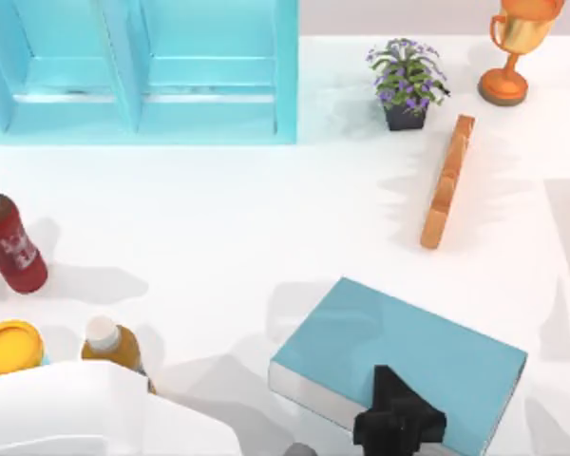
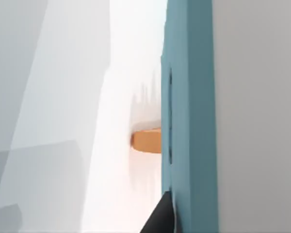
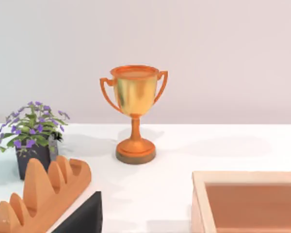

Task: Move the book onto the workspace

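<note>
One book [image 1: 399,366] is held tilted above the white workspace [image 1: 247,218] in the top view, low and right of centre, its long axis slanting from upper left down to lower right, page edges along the near side; the left gripper [image 1: 399,427] holds it at that near edge; a wooden bar [image 1: 447,180], a potted plant [image 1: 406,84], a trophy [image 1: 518,43] and a blue shelf unit [image 1: 138,71] stand farther back, with a red bottle [image 1: 9,242] at the left. Left wrist view: the book's teal cover [image 2: 189,116] runs edge-on beside a dark fingertip [image 2: 160,218]. Right wrist view: the trophy [image 3: 134,111], plant [image 3: 34,136], bar [image 3: 43,191] and a wooden tray [image 3: 247,199]; a dark finger [image 3: 82,216] shows, its opening not discernible.
</note>
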`<action>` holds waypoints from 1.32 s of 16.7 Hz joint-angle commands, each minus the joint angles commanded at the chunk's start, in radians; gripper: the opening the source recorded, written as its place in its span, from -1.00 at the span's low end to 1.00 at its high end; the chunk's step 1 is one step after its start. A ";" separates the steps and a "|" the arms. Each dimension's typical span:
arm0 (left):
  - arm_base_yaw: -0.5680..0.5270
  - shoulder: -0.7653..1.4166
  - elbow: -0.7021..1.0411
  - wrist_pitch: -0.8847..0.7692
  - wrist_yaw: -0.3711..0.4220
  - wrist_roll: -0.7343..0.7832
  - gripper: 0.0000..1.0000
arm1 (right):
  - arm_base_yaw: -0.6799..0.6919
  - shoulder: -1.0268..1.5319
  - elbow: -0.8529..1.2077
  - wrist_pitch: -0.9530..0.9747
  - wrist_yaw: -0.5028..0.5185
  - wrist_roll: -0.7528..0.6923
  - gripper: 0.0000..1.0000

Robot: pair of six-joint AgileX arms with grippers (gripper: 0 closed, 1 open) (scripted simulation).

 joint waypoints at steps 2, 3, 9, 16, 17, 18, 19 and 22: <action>0.000 0.000 0.000 0.000 0.000 0.000 -1.00 | 0.000 0.000 0.000 0.000 0.000 0.000 1.00; 0.000 0.000 0.000 0.000 0.000 0.000 -1.00 | 0.000 0.000 0.000 0.000 0.000 0.000 1.00; 0.000 0.000 0.000 0.000 0.000 0.000 -0.10 | 0.000 0.000 0.000 0.000 0.000 0.000 1.00; 0.000 0.000 0.000 0.000 0.000 0.000 0.96 | 0.000 0.000 0.000 0.000 0.000 0.000 1.00; 0.000 0.000 0.000 0.000 0.000 0.000 1.00 | 0.000 0.000 0.000 0.000 0.000 0.000 1.00; 0.000 0.000 0.000 0.000 0.000 0.000 1.00 | 0.000 0.000 0.000 0.000 0.000 0.000 1.00; 0.000 0.000 0.000 0.000 0.000 0.000 1.00 | 0.000 0.000 0.000 0.000 0.000 0.000 1.00; 0.000 0.000 0.000 0.000 0.000 0.000 1.00 | 0.000 0.000 0.000 0.000 0.000 0.000 1.00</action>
